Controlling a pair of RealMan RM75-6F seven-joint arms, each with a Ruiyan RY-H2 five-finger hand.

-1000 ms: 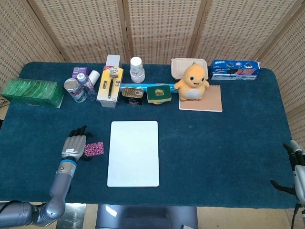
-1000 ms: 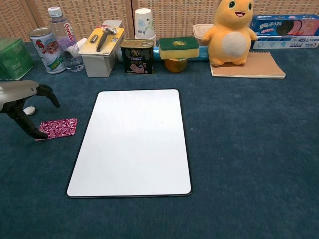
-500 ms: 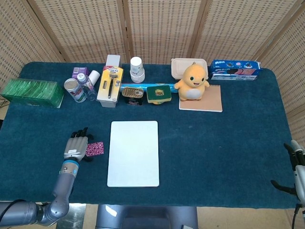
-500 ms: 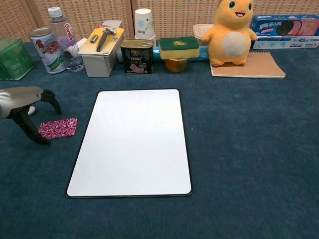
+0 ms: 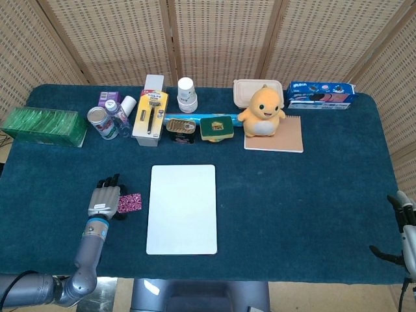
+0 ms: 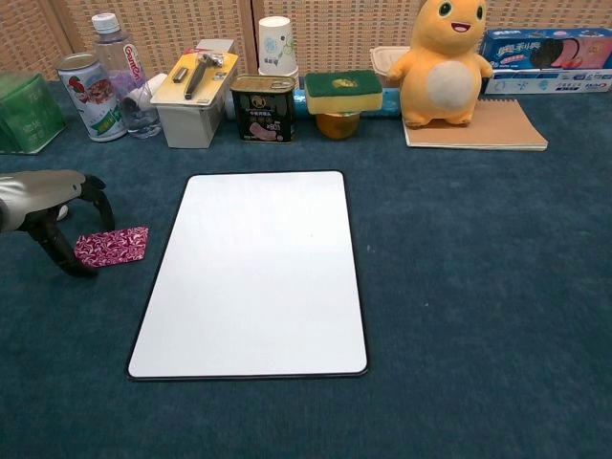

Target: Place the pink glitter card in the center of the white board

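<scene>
On blue cloth table [image 5: 292, 195] (wicker screens [image 5: 214, 39] behind), white board [image 5: 182, 208]

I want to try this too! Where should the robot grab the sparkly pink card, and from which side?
Probably by its front and back edges, from the left. The pink card lies flat on the blue cloth, so fingers must close on those two edges. The left hand is already at that side, and the white board sits to the card's right.

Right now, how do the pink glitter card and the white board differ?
The pink glitter card is small, dark pink and patterned; the white board is far larger, plain white, dark-edged. The left hand is at the card; nothing touches the board. Both lie flat on the blue cloth.
</scene>
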